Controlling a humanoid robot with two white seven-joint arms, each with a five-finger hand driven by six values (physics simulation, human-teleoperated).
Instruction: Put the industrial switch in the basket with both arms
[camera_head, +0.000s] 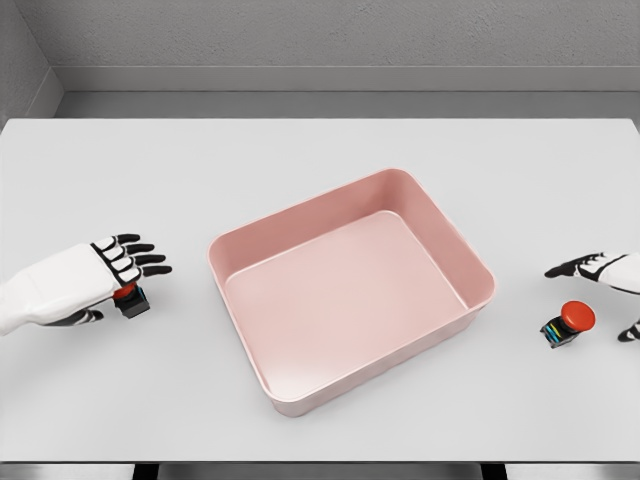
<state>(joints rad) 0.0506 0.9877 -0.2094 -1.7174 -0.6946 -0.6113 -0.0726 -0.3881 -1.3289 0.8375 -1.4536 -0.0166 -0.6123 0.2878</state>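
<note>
Two industrial switches, each a black body with a red button, are on the white table. The left switch (131, 300) sits partly under the fingers of my left hand (120, 275), which is stretched flat over it with the thumb low beside it. The right switch (567, 323) stands upright near the table's right end. My right hand (592, 300) enters at the right edge, fingers spread behind the switch and thumb in front, not touching it. The pink basket (452, 238) stands between them, holding nothing.
The white table (320, 160) extends far behind the basket up to a grey wall. Its front edge runs just below the basket's near corner.
</note>
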